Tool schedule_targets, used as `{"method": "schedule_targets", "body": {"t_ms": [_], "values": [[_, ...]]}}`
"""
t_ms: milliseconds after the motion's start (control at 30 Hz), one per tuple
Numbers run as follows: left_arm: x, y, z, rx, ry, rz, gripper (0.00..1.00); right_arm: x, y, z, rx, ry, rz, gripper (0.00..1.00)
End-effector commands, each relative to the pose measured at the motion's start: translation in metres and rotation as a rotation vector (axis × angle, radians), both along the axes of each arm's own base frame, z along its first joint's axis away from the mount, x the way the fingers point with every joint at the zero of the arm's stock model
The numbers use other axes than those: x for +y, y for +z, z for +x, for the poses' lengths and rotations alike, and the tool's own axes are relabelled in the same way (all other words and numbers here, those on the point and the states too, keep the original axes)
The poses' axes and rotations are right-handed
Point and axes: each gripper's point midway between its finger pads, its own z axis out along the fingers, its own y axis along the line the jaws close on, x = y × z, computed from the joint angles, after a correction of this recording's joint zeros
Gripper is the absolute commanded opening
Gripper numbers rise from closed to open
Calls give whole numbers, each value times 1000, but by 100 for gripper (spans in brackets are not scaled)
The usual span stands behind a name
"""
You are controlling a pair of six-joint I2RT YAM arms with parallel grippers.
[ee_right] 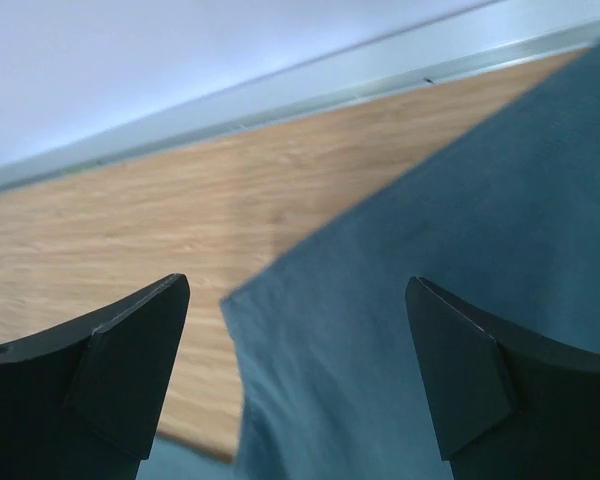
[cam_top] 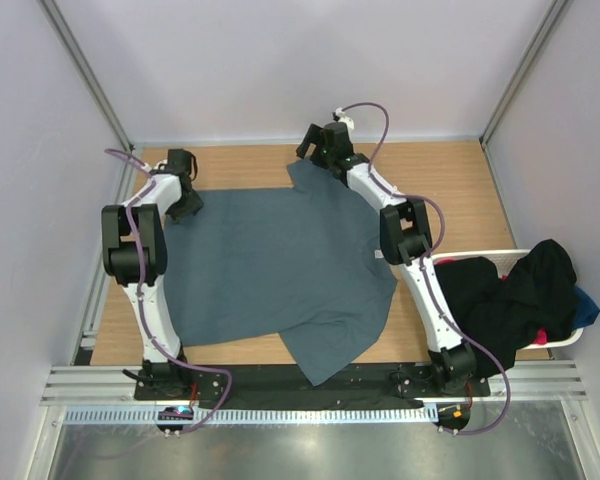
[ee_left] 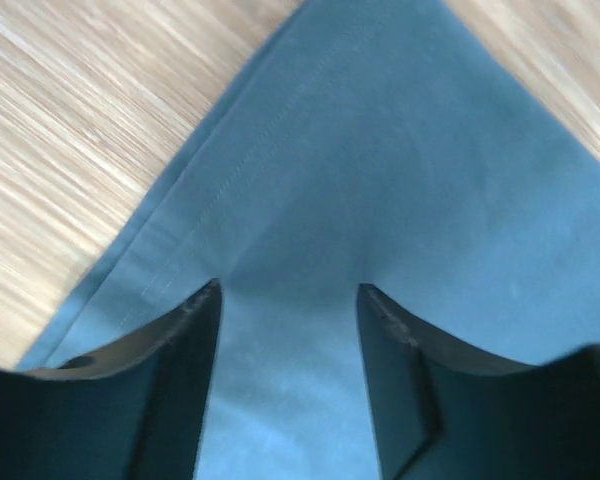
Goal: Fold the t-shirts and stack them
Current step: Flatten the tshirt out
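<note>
Hovering open, the left gripper [ee_left: 290, 288] and right gripper [ee_right: 296, 282] have just let go of the far corners of the shirt [cam_top: 280, 260].

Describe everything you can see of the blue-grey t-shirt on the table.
The t-shirt is plain slate blue-grey soft cloth, spread mostly flat on the wooden table, a near corner draping over the front edge. A stitched hem shows at its far left corner, under the open left gripper. The open right gripper hovers over another far corner; contact is unclear.
</note>
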Motion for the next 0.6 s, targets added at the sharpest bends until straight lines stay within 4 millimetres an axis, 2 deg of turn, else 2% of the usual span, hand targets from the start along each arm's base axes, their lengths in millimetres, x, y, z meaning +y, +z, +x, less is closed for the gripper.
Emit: {"method": "schedule_targets", "body": {"t_ms": [0, 67, 100, 133, 167, 200, 233, 267, 300, 333, 367, 400, 433, 467, 500, 533, 567], "values": [[0, 72, 21, -141, -64, 40, 60, -40, 164, -13, -229, -27, -100, 97], [-3, 96, 24, -188, -89, 33, 65, -59, 170, -31, -181, -57, -190, 97], [-5, 104, 24, -203, -97, 24, 69, -69, 183, -46, -171, -63, -217, 97], [-11, 111, 23, -216, -117, -6, 71, -77, 172, -59, -110, -68, -249, 98], [-16, 124, 19, -239, -131, -25, 72, -85, 171, -69, -82, -88, -272, 98], [-32, 131, 17, -250, -168, -41, 72, -92, 143, -85, 3, -94, -289, 98], [-47, 137, 14, -258, -204, -51, 72, -98, 150, -102, 25, -97, -286, 98], [-57, 140, 8, -254, -239, -52, 72, -101, 139, -114, 63, -94, -286, 98], [-66, 147, -2, -259, -265, -48, 73, -103, 96, -139, 172, -60, -296, 98], [-90, 146, -10, -247, -322, -52, 73, -103, 102, -155, 186, -61, -249, 98], [-100, 143, -19, -226, -345, -52, 73, -100, 88, -169, 223, -39, -238, 98], [-109, 140, -31, -211, -355, -61, 73, -103, 53, -197, 311, -15, -253, 98], [-116, 136, -38, -198, -364, -72, 73, -95, 45, -214, 337, 11, -244, 98], [-128, 133, -48, -183, -386, -84, 73, -91, 49, -230, 338, 30, -242, 98], [-135, 133, -56, -184, -388, -108, 73, -93, 28, -254, 392, 49, -270, 98], [-140, 123, -68, -154, -400, -115, 73, -84, 22, -273, 413, 76, -302, 98], [-141, 118, -76, -137, -401, -116, 73, -85, 18, -292, 431, 87, -321, 98]]}}
